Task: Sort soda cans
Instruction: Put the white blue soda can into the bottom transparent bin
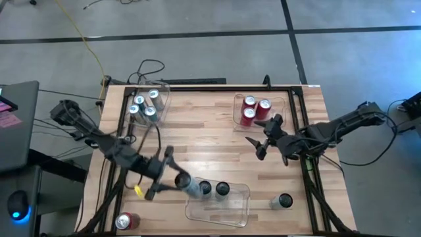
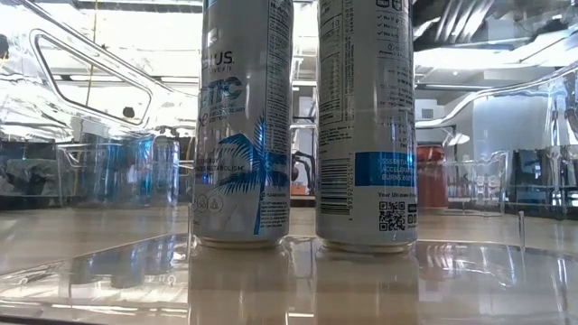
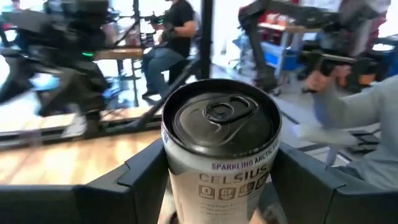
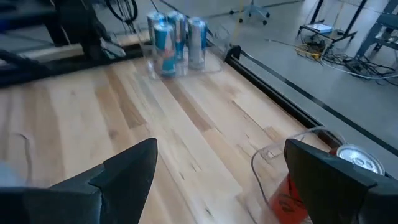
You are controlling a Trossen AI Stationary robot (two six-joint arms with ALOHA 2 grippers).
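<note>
While my left gripper (image 1: 172,179) held the silver can (image 3: 219,158) upright between its fingers, at the left end of the near bin (image 1: 220,209), the bin of silver-blue cans (image 1: 145,103) lay far and to the left. My right gripper (image 1: 263,138), jaws wide and empty, waited beside the red cans (image 1: 253,108).

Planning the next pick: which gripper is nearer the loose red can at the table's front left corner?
Left. The left gripper, shut on a silver can, is just beyond the red can; the open right gripper hangs across the table.
</note>
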